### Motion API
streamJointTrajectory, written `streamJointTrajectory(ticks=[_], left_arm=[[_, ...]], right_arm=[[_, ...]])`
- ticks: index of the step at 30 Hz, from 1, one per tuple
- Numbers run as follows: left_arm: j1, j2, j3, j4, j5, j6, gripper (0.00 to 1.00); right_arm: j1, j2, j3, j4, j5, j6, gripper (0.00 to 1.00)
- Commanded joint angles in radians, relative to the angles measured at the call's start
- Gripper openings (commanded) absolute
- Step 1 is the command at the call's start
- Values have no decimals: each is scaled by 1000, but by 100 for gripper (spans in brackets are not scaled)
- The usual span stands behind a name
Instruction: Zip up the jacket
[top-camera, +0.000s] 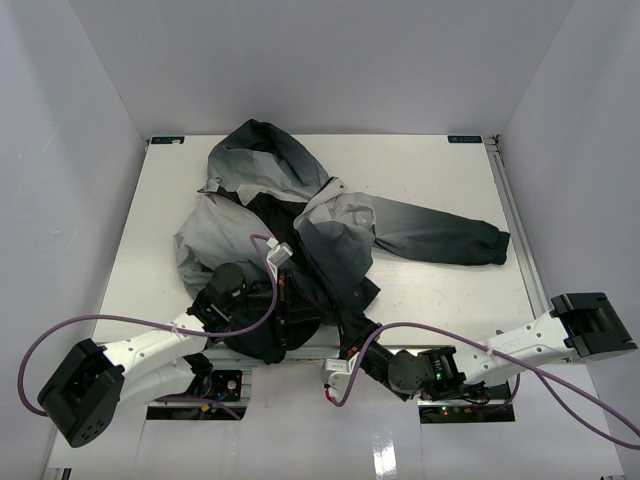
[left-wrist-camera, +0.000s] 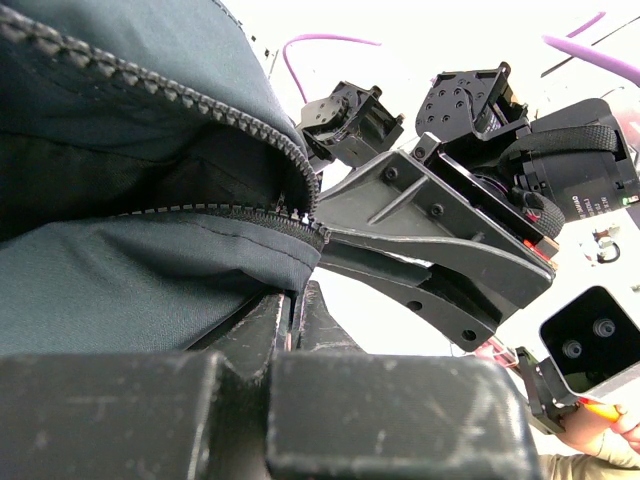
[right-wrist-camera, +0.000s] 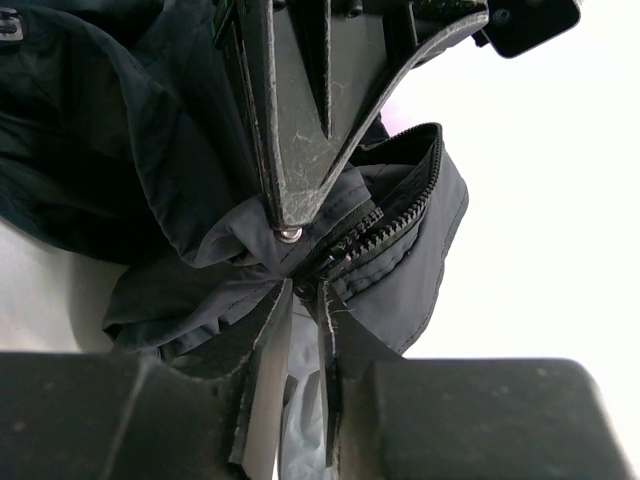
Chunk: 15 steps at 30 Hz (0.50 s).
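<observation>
The jacket (top-camera: 300, 200) lies crumpled on the white table, hood at the back and one sleeve stretched out to the right. Both grippers meet at its dark bottom hem near the front edge. My left gripper (top-camera: 275, 300) (left-wrist-camera: 295, 290) is shut on the hem fabric just under the spot where the two zipper rows (left-wrist-camera: 150, 80) join. My right gripper (top-camera: 355, 340) (right-wrist-camera: 310, 285) faces it, jaws drawn close on the zipper slider at the bottom of the zipper (right-wrist-camera: 400, 215). Above the join the teeth lie apart in a V. The right fingers (left-wrist-camera: 430, 250) show in the left wrist view.
The table (top-camera: 440, 290) is boxed in by white walls at the back and both sides. Purple cables (top-camera: 60, 335) loop off both arms by the near edge. A person's hand (left-wrist-camera: 600, 430) shows at the bottom right of the left wrist view.
</observation>
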Motion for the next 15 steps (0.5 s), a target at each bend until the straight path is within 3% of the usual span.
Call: streamJointTrajectory(ticks=[1,15], left_arm=[[-2,-9,-11,29,26,-3,0],[-2,-5,-12,37,24,-7,0]], right_arm=[[-4,-18,-3,73,1,7,20],[-4,-42,-3,90,12,14,20]])
